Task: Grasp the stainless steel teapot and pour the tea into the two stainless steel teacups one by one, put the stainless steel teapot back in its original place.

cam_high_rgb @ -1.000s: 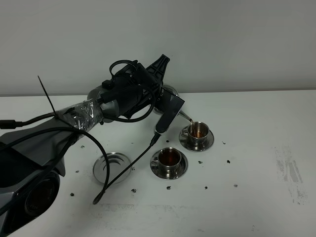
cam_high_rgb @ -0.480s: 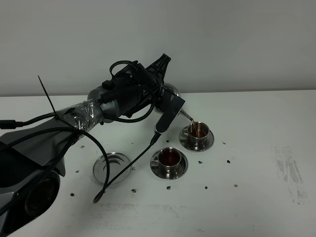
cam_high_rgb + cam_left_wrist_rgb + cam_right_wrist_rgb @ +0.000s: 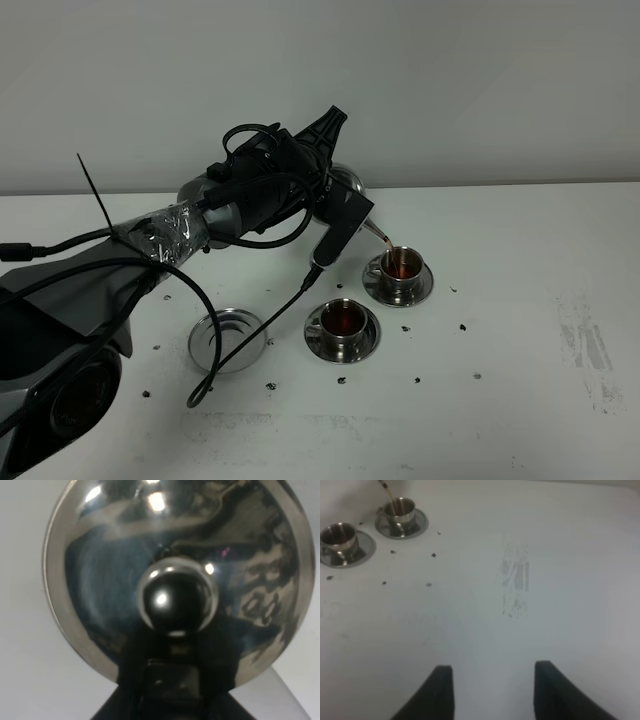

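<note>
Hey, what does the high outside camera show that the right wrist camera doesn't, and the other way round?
Only the high view: the left arm tipping the stainless steel teapot, the cupless ridged disc and the wall.
Only the right wrist view: the right gripper, fingers apart, holding nothing.
Both: the far teacup taking the tea stream, the near teacup already holding tea, each on a saucer, plus dark specks and a scuffed patch on the table.
</note>
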